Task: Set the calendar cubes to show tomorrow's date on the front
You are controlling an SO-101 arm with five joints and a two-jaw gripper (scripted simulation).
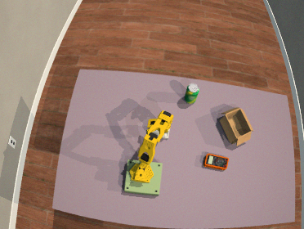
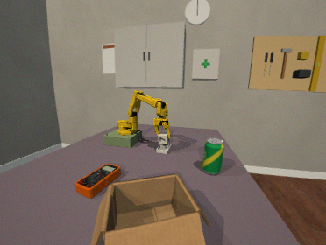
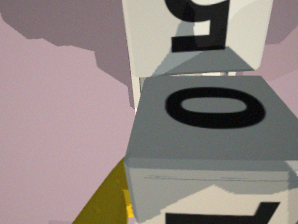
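My gripper (image 2: 162,135) is shut on a white cube (image 2: 163,139) (image 3: 150,137). In the wrist view this cube is large and near, with a black 0 on its shaded face and part of another digit at the bottom edge. A yellow jaw shows at the lower left. The other white cube (image 3: 145,35) is just beyond it, across a narrow gap, with a 5 that appears upside down and cut off by the top edge. In the exterior view the held cube is above the pale tray (image 2: 163,150). Whether it touches the tray, and the month side, cannot be made out.
A green can (image 1: 191,94) (image 2: 213,157) stands beyond the arm. An open cardboard box (image 1: 236,126) (image 2: 153,207) and an orange multimeter (image 1: 216,161) (image 2: 98,179) lie to the right in the top view. The arm's green base (image 1: 143,189) (image 2: 118,140) is behind the gripper.
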